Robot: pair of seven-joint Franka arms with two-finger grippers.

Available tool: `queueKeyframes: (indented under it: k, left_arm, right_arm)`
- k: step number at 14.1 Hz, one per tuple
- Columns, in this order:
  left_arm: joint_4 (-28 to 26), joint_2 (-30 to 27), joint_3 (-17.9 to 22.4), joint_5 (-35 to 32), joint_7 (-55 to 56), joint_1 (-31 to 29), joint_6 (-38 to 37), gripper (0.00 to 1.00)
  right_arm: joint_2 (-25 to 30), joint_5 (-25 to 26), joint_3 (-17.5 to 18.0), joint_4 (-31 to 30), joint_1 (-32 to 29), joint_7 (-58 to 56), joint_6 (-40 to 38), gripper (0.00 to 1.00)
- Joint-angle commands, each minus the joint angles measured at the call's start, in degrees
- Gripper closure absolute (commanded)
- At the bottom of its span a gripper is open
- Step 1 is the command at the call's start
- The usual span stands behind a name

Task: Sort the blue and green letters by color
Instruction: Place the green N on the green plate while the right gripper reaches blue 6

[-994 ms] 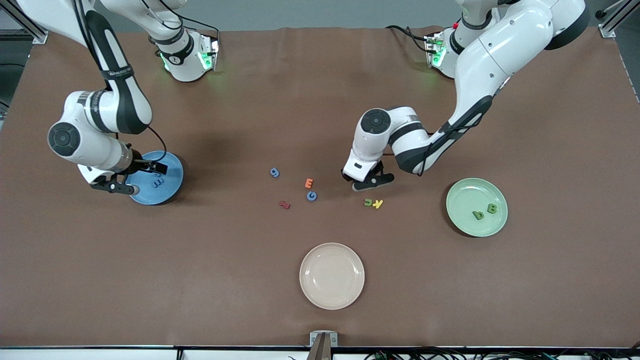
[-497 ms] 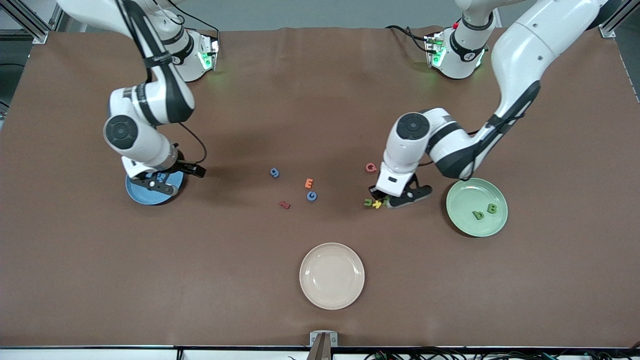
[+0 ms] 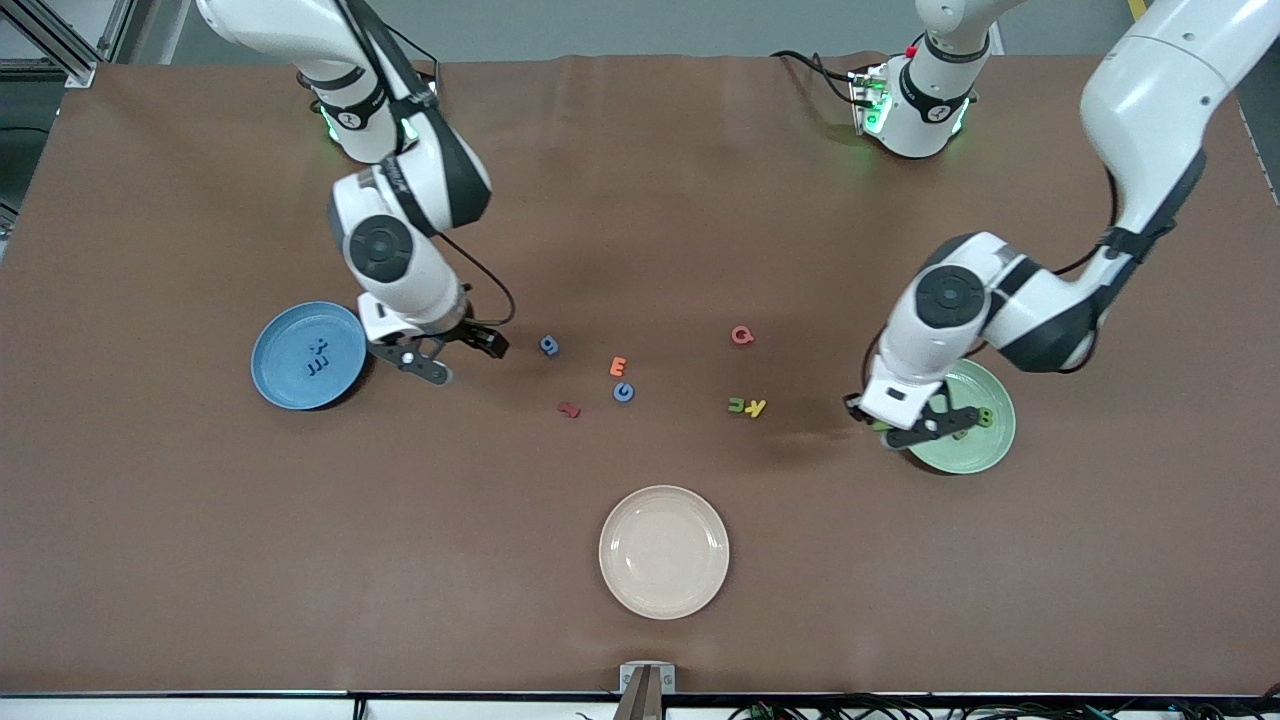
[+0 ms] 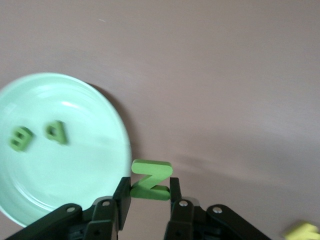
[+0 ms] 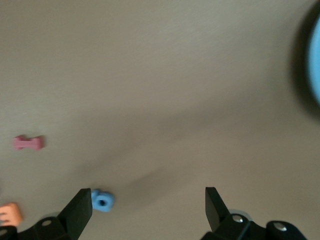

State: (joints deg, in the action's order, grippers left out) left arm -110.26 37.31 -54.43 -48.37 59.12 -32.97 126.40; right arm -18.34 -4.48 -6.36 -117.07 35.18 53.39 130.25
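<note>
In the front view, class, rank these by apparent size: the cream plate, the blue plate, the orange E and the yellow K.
1. Cream plate, though it lies nearest the camera.
2. Blue plate.
3. Orange E and yellow K: too alike to rank.

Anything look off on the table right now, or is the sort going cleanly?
Nothing stands out. The left gripper holds a green Z at the green plate's edge, where two green letters lie. The right gripper is open between the blue plate and the small blue g. The green u touches a yellow letter.
</note>
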Motion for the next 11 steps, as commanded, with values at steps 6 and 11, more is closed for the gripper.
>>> queueKeyframes:
  k: [6,11]
  left_arm:
    - [-8.3,-1.0,-1.2,-0.4,-12.5,-14.7,0.3,0.93]
    - [-10.6,-0.9,-1.2,-0.4,-12.0,-16.9,0.3,0.46]
  right_arm:
    - [-14.1,-0.7,-0.7,10.4,7.5,10.0,6.0,0.0]
    - [-16.9,-0.6,-0.8,9.0,8.9,12.6,8.3,0.0]
